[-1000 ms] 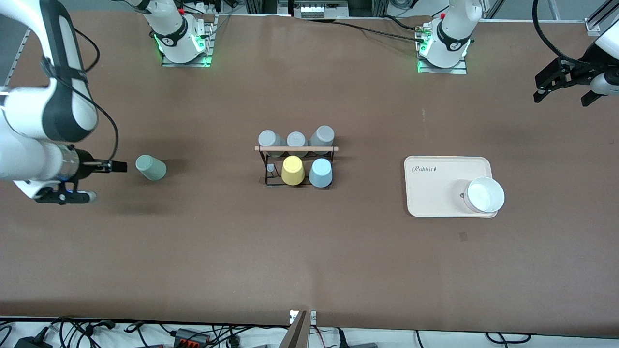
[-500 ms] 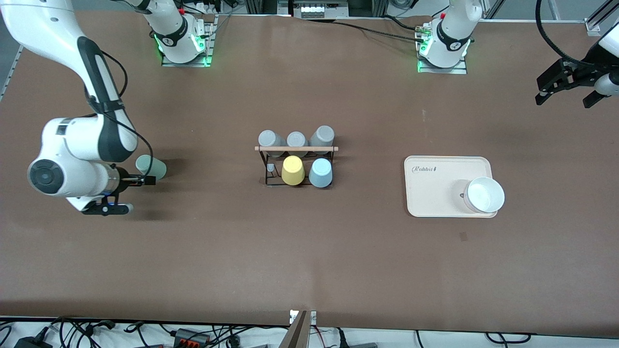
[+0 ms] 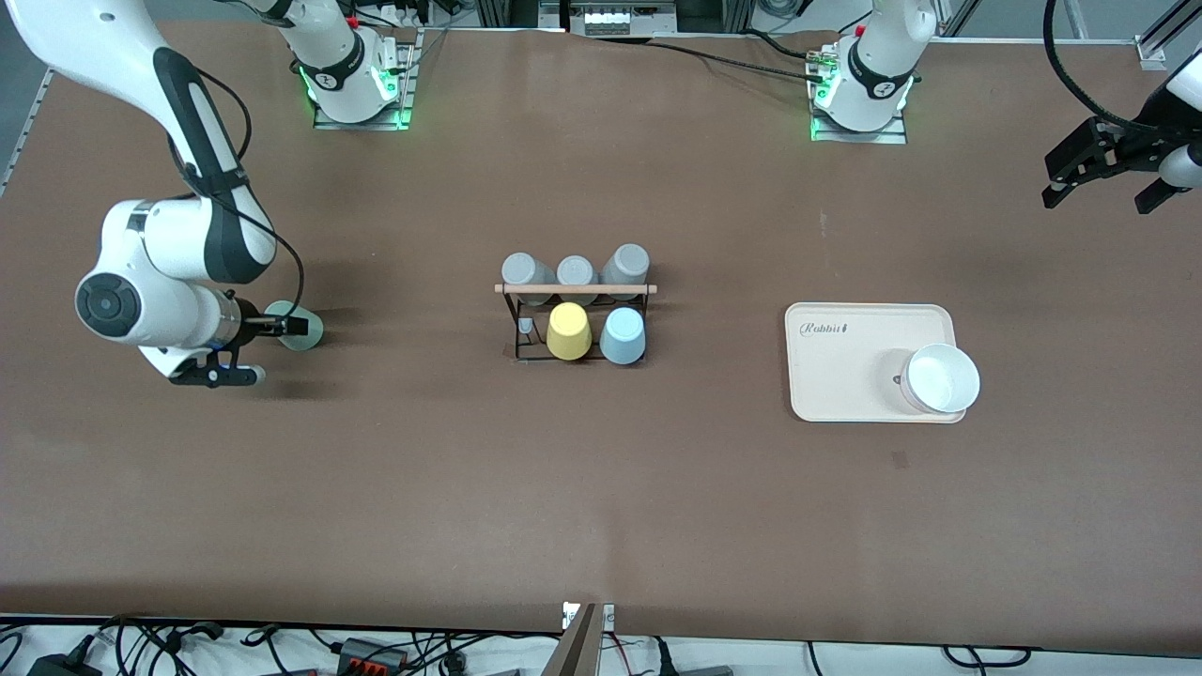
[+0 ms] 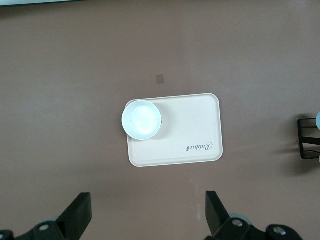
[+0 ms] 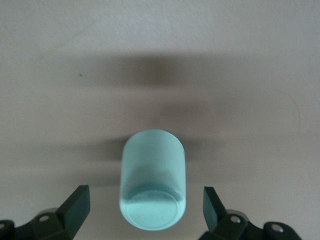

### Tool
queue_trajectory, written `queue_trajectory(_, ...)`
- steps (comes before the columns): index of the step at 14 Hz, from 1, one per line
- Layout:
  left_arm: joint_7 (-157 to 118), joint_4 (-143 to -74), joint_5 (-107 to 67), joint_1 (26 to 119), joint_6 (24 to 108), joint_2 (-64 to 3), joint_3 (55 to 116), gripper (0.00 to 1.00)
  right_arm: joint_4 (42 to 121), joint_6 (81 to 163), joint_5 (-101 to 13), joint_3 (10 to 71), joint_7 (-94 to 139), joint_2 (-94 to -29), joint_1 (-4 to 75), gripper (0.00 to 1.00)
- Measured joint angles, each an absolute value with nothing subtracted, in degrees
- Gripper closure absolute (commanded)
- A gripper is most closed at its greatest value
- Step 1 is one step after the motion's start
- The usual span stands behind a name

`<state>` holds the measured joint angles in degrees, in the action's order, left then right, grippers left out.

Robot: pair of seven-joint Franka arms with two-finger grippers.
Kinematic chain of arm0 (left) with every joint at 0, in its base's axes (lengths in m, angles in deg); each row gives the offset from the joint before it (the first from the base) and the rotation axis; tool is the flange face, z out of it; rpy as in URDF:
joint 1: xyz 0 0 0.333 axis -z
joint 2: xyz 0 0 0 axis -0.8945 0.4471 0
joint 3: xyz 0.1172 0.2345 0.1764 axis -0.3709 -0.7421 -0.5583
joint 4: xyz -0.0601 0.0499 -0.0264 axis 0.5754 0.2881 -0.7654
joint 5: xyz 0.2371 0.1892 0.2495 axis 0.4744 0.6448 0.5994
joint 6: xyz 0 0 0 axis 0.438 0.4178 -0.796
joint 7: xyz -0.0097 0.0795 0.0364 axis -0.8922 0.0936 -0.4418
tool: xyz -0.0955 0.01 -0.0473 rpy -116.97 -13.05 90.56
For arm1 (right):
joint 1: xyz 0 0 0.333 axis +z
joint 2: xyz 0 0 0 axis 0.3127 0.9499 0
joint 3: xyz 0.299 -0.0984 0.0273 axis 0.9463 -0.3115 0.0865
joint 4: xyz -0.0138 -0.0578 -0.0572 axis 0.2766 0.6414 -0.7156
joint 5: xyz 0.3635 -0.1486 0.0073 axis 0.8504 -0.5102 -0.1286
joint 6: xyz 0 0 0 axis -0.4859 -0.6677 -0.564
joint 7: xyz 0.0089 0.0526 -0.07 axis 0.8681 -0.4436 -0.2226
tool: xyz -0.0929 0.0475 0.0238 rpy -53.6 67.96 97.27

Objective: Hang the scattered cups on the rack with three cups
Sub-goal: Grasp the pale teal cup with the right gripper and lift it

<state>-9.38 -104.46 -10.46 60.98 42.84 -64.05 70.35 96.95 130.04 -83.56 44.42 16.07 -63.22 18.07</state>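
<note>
Front view shows the right tool (image 3: pixel 293 326) low over the counter (image 3: pixel 601 488) toward the right arm's end, right at the pale sage green cup (image 3: pixel 306 330), which lies on its side there, well apart from the rack (image 3: pixel 575 319). From the right wrist view the green cup (image 5: pixel 153 184) sits between the two dark fingers (image 5: pixel 76 206), which stand spread wide with clear counter showing on either side of the cup, so nothing is gripped. The rack stands at the middle of the counter, a black wire frame with a light wooden rod (image 3: pixel 575 289) across its top. On its row nearer the front camera hang a yellow cup (image 3: pixel 568 330) and the light blue cup (image 3: pixel 623 335), side by side, with one peg beside the yellow cup bare. Three grey cups (image 3: pixel 575 271) fill the row farther from the camera. Toward the left arm's end lies a cream tray (image 3: pixel 845 361) with a white bowl (image 3: pixel 941 378) resting at its corner nearest the camera. The left tool (image 3: pixel 1103 172) hangs in the air at the left arm's end of the counter, waiting; in the left wrist view its fingers (image 4: pixel 80 215) are wide apart and hold nothing, with the tray (image 4: pixel 195 131) and bowl (image 4: pixel 142 119) below.
</note>
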Motion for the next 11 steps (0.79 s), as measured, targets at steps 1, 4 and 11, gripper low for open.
queue_trajectory(1, -9.4, -104.5, -10.5, 61.0, 42.9, -64.1, 70.4, 0.0, 99.3, 132.6, -83.6, 44.4, 16.1, -63.9, 17.5, 0.0)
queue_trajectory(4, -9.4, -104.5, -10.5, 61.0, 43.1, -64.1, 70.4, 0.0, 104.5, 139.0, -83.6, 44.4, 16.1, -64.3, 16.8, 0.0)
queue_trajectory(11, -9.5, -104.5, -10.5, 61.0, 43.2, -64.1, 70.4, 0.0, 105.5, 139.5, -83.6, 44.7, 16.1, -64.4, 16.9, 0.43)
